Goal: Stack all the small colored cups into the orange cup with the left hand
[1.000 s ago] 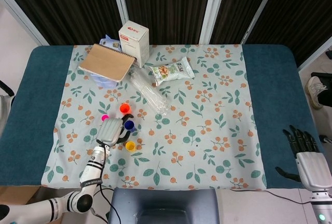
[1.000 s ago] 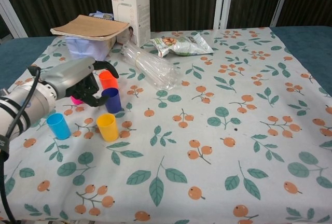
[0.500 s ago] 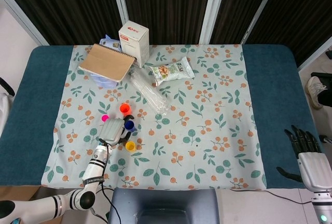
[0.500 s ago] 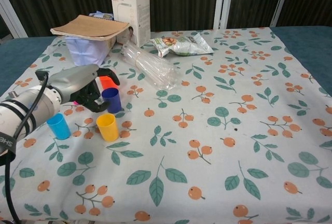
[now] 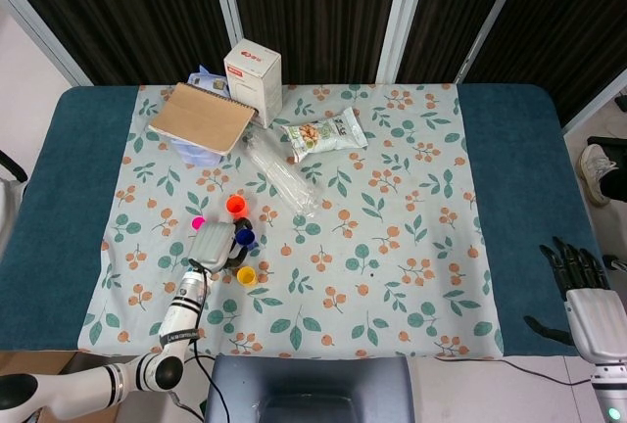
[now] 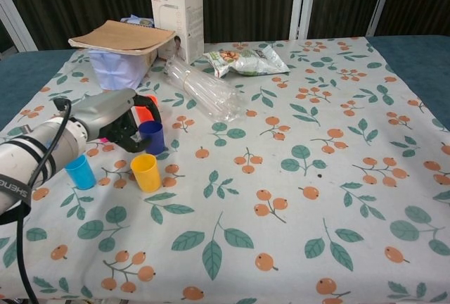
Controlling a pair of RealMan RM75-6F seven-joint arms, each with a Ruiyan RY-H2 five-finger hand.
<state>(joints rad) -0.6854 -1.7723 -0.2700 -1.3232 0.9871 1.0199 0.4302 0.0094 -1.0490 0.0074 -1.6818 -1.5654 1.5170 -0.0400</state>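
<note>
The orange cup stands upright on the floral cloth, partly hidden by my left hand in the chest view. Just in front of it is a dark blue cup, also upright. My left hand reaches in from the left and grips this cup, thumb on one side and fingers on the other. A yellow cup stands nearer the front edge. A light blue cup sits under my forearm. A pink cup shows behind the hand. My right hand hangs open off the right edge.
A clear plastic sleeve lies flat behind the cups, beside a snack bag. At the back left are a white carton and a brown notebook resting on a container.
My left hand has moved down and closed in, so the dark blue cup now sits deeper between thumb and fingers. The cups have not shifted. My right hand has stayed still.
</note>
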